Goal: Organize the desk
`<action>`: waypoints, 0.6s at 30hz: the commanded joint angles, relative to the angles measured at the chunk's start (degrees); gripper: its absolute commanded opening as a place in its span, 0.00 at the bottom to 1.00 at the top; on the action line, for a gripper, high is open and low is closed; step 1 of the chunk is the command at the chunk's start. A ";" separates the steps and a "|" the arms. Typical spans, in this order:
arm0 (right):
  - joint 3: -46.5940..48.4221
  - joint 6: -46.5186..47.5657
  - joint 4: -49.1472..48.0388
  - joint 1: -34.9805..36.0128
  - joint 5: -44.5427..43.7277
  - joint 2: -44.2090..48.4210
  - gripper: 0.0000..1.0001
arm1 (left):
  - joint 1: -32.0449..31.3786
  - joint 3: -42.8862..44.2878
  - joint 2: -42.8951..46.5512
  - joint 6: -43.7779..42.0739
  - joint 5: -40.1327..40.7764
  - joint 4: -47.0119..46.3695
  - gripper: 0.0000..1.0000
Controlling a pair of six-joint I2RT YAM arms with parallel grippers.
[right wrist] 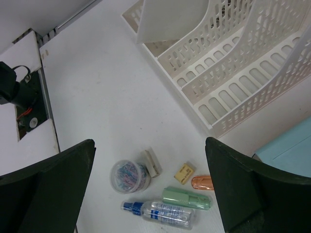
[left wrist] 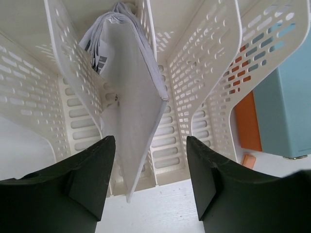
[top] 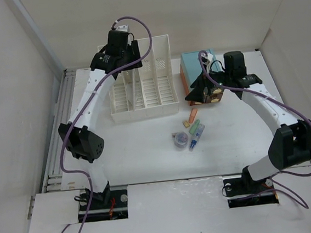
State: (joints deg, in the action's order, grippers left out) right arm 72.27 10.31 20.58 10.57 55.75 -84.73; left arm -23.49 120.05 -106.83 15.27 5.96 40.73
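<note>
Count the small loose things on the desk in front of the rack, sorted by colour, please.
Clear: 2, clip tub and spray bottle
White: 1, white block
Yellow: 1, yellow block
Orange: 1, orange piece
Green: 1, green stick
Total: 6

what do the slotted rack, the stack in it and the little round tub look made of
The rack looks like moulded plastic, smooth off-white: uniform slots, thin curved walls. The stack looks like matte white paper: thin layered sheet edges, some print. The round tub seems clear plastic; its coloured contents show through.
</note>
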 commanded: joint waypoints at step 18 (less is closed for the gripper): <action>2.17 0.77 -0.36 -0.81 2.88 2.11 1.00 | 0.19 5.11 -7.51 -1.91 10.74 1.46 0.19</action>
State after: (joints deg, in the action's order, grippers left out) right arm 72.27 10.31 20.62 10.09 56.29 -84.73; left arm -23.49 122.17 -114.52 14.04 14.33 42.46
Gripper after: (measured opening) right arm 0.999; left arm 0.208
